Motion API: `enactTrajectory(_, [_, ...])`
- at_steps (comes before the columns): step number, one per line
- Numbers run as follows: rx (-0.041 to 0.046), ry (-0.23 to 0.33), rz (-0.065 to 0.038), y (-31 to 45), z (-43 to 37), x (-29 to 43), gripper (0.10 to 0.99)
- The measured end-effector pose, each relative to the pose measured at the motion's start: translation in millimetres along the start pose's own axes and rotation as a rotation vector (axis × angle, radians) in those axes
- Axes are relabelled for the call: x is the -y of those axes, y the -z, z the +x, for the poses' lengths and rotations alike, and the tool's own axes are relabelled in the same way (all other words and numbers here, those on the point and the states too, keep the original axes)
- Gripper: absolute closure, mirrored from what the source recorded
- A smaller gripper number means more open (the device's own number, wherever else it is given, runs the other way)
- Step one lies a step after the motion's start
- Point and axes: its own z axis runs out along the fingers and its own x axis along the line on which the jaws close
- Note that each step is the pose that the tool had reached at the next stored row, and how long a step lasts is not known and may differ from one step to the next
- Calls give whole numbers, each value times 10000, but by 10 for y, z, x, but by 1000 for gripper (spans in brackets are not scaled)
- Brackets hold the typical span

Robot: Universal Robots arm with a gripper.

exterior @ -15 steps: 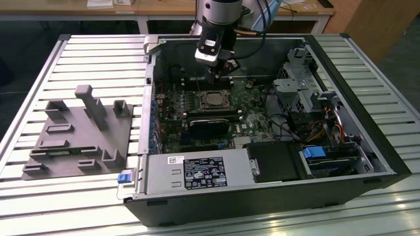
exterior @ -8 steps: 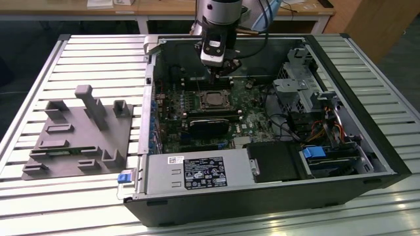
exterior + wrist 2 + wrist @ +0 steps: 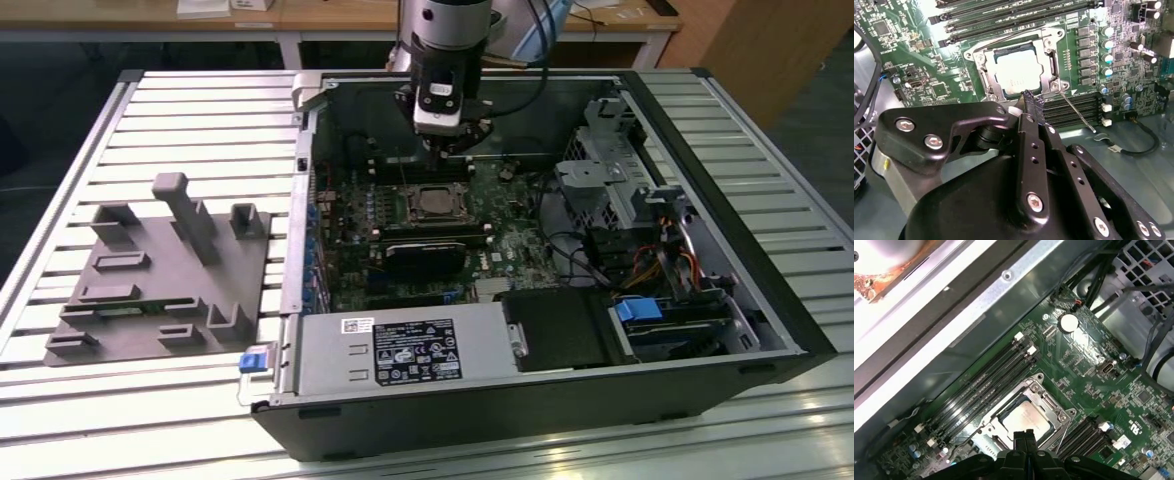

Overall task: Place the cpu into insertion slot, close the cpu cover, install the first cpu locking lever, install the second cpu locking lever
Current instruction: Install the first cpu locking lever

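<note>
1. inside the open computer case (image 3: pixel 777 312), your gripper (image 3: pixel 449 146) hangs just above the motherboard (image 3: pixel 514 250), close to the socket.
2. its fingertips (image 3: pixel 1031 103) are pressed together with nothing between them; both wrist views show this.
3. the cpu (image 3: pixel 1015 70) lies flat in the insertion slot (image 3: pixel 989 81), and the cpu cover (image 3: pixel 1053 47) looks folded down around it, framing the silver top.
4. one locking lever (image 3: pixel 1077 113) juts loose from the socket corner, slanting across the memory slots (image 3: pixel 1061 116), just beside the fingertips.
5. judge that lever a thin, springy steel wire: light and stiff, but slick and likely to snap back. take hold near its free end, where leverage is best.
6. treat the cpu as light and fragile. handle it by its edges only, and don't press hard on the lid.
</note>
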Motion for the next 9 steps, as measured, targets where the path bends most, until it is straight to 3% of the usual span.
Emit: enactTrajectory(9, [5,422,-39,32,2,0,980])
